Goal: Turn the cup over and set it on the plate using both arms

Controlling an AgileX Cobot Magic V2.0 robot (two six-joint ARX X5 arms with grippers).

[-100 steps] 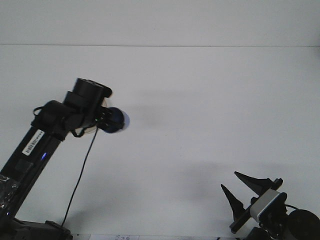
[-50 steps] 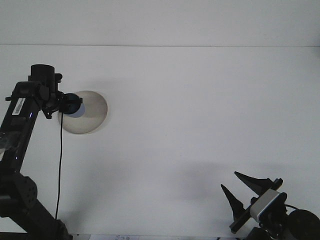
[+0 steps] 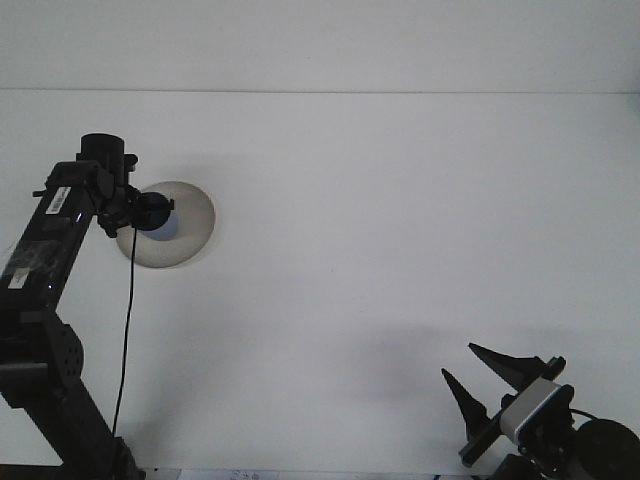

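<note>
Nearest, at the bottom right edge, the right pincer (image 3: 482, 382) rests with its pointed jaws spread, holding nothing; its arm is cut off by the frame. Broad bare white table (image 3: 400, 230) lies beyond. Farther left, the left pincer (image 3: 150, 213) grips the dark cup (image 3: 160, 215) over the plate (image 3: 190, 225); contact is unclear.

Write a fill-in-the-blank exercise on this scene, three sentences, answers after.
1. The cup is held by the ____ gripper.
2. The cup hangs over the ____.
3. The right gripper holds nothing, and its fingers are ____.

Answers: left; plate; open
</note>
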